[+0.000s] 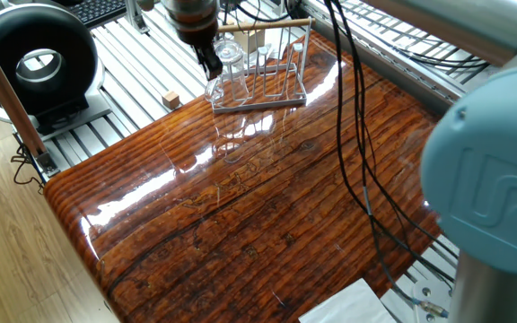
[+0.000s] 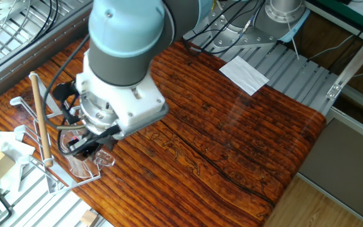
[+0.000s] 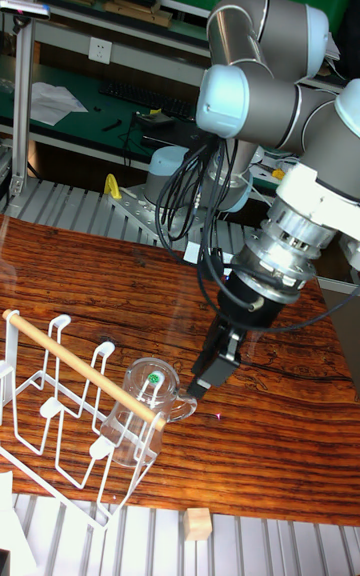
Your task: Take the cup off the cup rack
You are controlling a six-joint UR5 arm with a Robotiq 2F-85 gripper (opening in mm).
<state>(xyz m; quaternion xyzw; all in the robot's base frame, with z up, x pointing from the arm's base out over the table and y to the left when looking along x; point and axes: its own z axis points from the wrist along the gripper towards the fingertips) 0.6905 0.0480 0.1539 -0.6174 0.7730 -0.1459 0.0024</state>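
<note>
The clear cup hangs tilted on a peg of the cup rack, just under the pale wooden dowel, with its wide mouth turned down. My gripper has its dark fingertips right at the cup's handle. The fingers overlap in every view, so the gap between them is hidden. In one fixed view the gripper stands at the left end of the rack, against the cup. From the other side the gripper is over the cup.
The rack stands at the edge of the glossy wooden table. A small wooden block lies on the metal slats beside it. A black round device sits farther left. White paper lies at the far table corner. Cables hang over the table.
</note>
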